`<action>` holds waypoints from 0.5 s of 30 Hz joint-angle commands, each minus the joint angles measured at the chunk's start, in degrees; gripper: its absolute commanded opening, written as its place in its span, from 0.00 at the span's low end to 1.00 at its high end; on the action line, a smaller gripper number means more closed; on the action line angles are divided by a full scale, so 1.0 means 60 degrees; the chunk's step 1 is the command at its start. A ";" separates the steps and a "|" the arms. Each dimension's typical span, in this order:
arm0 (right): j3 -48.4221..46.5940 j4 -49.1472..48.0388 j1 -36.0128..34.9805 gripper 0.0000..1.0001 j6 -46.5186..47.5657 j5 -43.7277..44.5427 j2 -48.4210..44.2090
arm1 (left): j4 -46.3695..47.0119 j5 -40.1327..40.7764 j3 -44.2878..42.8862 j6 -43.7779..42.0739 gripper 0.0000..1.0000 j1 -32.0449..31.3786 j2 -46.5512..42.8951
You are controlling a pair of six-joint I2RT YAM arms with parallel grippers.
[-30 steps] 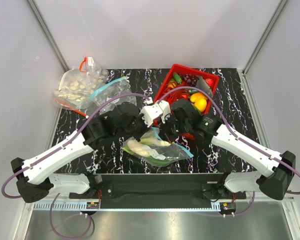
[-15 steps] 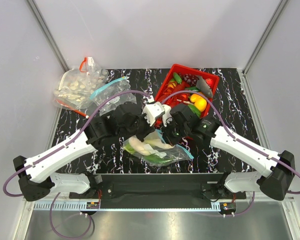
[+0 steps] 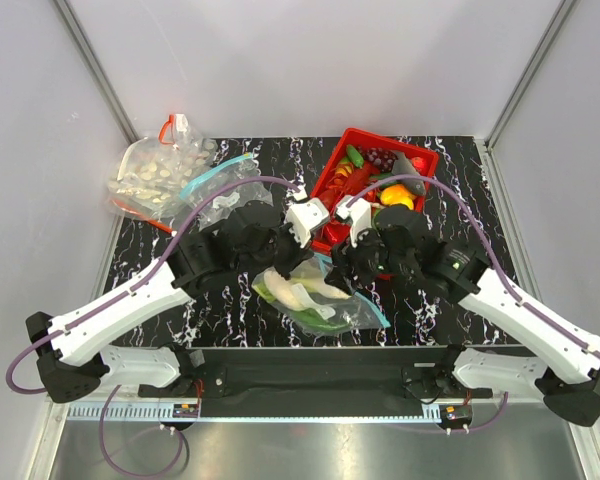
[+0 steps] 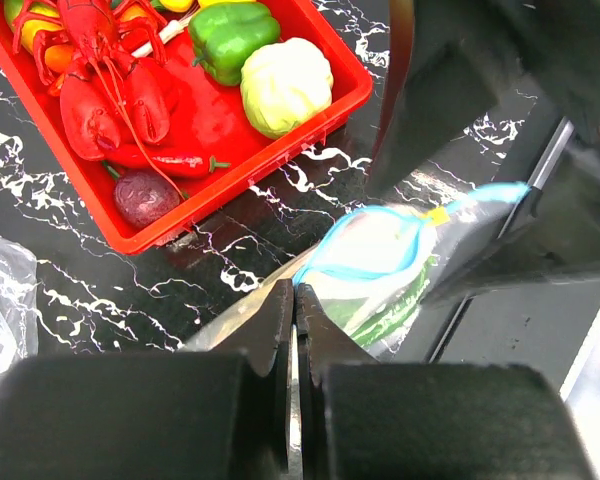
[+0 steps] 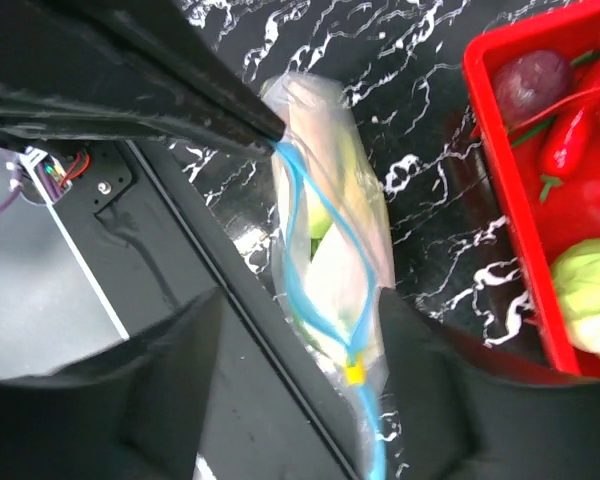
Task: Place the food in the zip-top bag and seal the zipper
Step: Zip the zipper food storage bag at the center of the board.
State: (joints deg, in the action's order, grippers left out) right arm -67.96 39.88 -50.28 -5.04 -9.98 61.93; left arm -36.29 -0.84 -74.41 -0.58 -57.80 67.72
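Clear zip-top bag point(image 3: 342, 306) holding white-green food point(image 3: 300, 293), zipper point(image 5: 372, 440) gaping, my left gripper point(image 4: 293, 310) clamped on bag edge, right gripper point(image 5: 300, 340) apart, red basket point(image 3: 421, 160) near.

The zip-top bag point(image 3: 330, 305) has its far end hidden beneath the left arm point(image 3: 235, 245) and right arm point(image 3: 405, 250). At the left wrist, the red basket point(image 4: 260, 165) runs past the edge.

A clear, crinkly plastic zip-top bag point(image 3: 332, 302) is held up by the left gripper over the black marbled table point(image 3: 225, 312), close to the near edge. Its thin teal-blue zipper strip point(image 5: 370, 435) gapes in a narrow loop, unsealed. Inside lie white oval toy pieces point(image 3: 302, 294) and green toy vegetable leaves point(image 3: 321, 314).
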 commanded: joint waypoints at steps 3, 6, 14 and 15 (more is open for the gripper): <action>0.0545 -0.0493 -0.0072 0.99 0.0005 0.0052 -0.1048 | 0.0746 0.0096 -0.0122 -0.0021 0.00 0.0009 -0.0242; 0.0883 -0.0743 -0.0072 1.00 -0.0025 0.0183 -0.1269 | 0.0644 0.0111 -0.0268 -0.0094 0.00 0.0009 -0.0213; 0.1058 -0.1488 -0.0072 0.96 0.0795 0.0271 -0.0274 | 0.0439 0.0038 -0.0606 -0.0226 0.00 0.0009 -0.0286; 0.1131 -0.1650 -0.0086 0.95 0.1042 0.0344 -0.0143 | 0.0395 0.0023 -0.0620 -0.0269 0.00 0.0009 -0.0315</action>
State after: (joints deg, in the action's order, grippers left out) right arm -62.22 35.18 -50.28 -2.50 -9.78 59.66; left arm -36.64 -0.84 -74.76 -1.15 -57.80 67.64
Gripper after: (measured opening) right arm 0.960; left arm 0.012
